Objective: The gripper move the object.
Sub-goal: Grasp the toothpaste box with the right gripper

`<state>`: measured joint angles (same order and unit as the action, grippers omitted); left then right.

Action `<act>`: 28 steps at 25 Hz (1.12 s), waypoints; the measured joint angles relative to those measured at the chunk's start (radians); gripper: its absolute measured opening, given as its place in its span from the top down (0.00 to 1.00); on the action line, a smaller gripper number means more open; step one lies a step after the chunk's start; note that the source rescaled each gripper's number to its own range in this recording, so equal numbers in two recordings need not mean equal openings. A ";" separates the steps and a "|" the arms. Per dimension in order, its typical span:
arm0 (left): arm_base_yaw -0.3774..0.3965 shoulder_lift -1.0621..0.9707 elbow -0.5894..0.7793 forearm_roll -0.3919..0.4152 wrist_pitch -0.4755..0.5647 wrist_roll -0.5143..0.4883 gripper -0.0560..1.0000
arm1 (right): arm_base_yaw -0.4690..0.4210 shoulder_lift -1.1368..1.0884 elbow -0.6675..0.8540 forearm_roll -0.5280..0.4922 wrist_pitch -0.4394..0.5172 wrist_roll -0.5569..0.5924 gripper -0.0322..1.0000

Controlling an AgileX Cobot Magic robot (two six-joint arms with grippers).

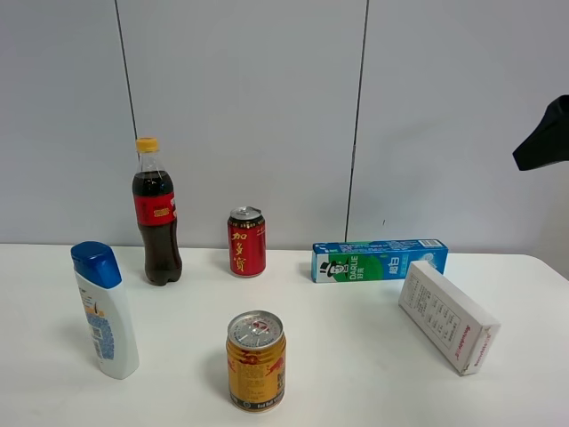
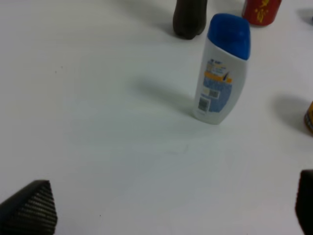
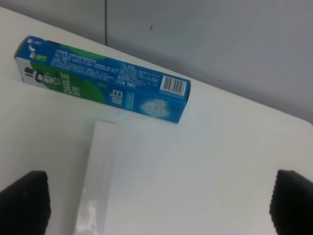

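The blue and green DARLIE toothpaste box [image 1: 380,260] lies on its long side at the back right of the white table, by the wall. In the right wrist view the box [image 3: 102,78] lies ahead of my right gripper [image 3: 159,205], which is open and empty, well above the table and apart from the box. A black part of the right arm [image 1: 544,138] shows high at the right edge. My left gripper [image 2: 166,215] is open and empty above bare table at the left. It does not show in the exterior view.
A white box with red print [image 1: 447,316] lies just in front of the toothpaste box and shows in the right wrist view [image 3: 98,181]. A cola bottle [image 1: 157,213], red can [image 1: 246,242], gold can [image 1: 256,360] and blue-capped shampoo bottle [image 1: 105,311] stand to the left.
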<state>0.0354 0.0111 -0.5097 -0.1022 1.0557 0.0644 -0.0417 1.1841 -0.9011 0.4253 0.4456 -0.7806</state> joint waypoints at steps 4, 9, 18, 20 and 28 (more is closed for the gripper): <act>0.000 0.000 0.000 0.000 0.000 0.000 0.00 | 0.048 0.051 -0.092 -0.033 0.043 -0.015 0.16; 0.000 0.000 0.000 0.000 0.000 0.000 0.00 | 0.076 0.170 -0.325 -0.120 0.163 -0.015 0.16; 0.000 0.000 0.000 0.000 0.000 0.000 0.00 | 0.131 0.481 -0.727 -0.292 0.394 -0.007 0.16; 0.000 0.000 0.000 0.000 0.000 0.000 0.00 | 0.151 0.554 -0.783 -0.308 0.412 -0.007 0.16; 0.000 0.000 0.000 0.000 0.000 0.000 0.00 | 0.205 0.716 -0.851 -0.332 0.437 -0.006 0.16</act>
<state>0.0354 0.0111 -0.5097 -0.1022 1.0557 0.0644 0.1628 1.9006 -1.7524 0.0934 0.8823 -0.7867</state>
